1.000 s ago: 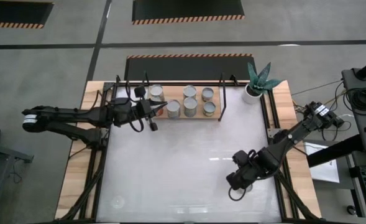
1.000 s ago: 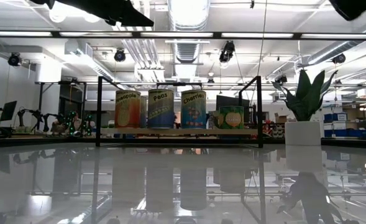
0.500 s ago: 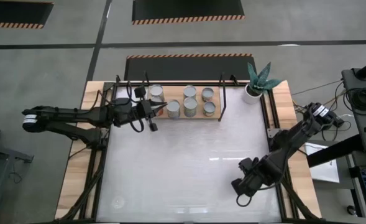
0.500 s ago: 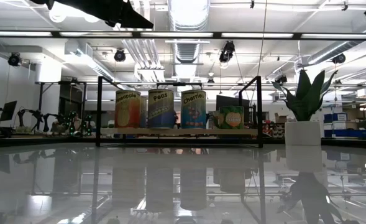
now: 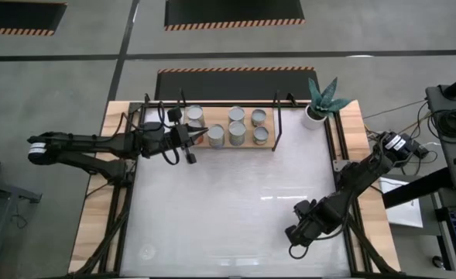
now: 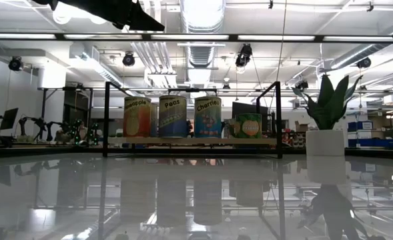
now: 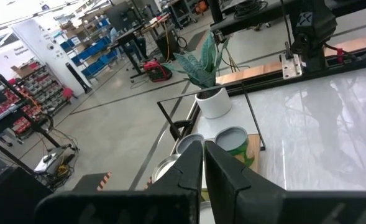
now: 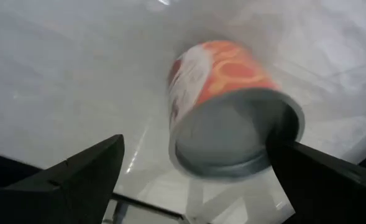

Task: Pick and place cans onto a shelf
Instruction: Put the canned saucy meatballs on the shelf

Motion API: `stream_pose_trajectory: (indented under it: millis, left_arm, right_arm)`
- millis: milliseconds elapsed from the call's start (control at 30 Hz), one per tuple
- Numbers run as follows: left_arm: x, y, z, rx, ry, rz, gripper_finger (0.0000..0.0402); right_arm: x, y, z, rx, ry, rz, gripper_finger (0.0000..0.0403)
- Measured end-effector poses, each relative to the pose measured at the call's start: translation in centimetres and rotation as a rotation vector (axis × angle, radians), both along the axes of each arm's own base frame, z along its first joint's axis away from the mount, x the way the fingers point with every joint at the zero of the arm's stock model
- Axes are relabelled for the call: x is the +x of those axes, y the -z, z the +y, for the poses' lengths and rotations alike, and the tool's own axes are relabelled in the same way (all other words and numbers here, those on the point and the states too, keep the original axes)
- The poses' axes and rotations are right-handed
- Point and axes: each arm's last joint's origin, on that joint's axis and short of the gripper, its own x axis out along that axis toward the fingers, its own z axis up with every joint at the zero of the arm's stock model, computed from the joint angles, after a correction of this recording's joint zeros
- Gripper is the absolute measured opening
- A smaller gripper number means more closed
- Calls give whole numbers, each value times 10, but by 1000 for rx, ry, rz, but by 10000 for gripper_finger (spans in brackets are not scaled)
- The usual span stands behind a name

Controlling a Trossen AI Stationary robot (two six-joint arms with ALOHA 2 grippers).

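The right gripper (image 5: 299, 235) sits in the lower right of the high view with its fingers spread wide. An orange-labelled can (image 8: 232, 109) lies between them, not yet held. The left gripper (image 5: 199, 139) is fully closed, holding nothing, beside the shelf (image 5: 272, 144) in the upper middle, where seven cans (image 5: 236, 115) already stand. The risk is that the upright can slips or tips on the glossy counter (image 5: 228, 201) when the fingers close.

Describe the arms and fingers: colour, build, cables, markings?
Both arms are black, slim and jointed. The left arm has a white band at its outer end; the right arm has one near its base. Cables loop beside the left gripper. Fingers are matte black, flat, blocky.
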Motion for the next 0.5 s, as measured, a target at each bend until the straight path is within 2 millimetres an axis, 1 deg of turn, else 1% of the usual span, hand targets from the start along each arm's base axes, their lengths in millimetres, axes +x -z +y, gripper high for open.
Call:
stream_pose_trajectory:
  millis: [300,500]
  left_arm:
    - [0,1,0,-3,-1,5,0]
    - [0,1,0,-3,-1,6,0]
  right_arm:
    - [-5,-12,-4,25,49,-1,382]
    - [-9,-12,-7,4,88,47,382]
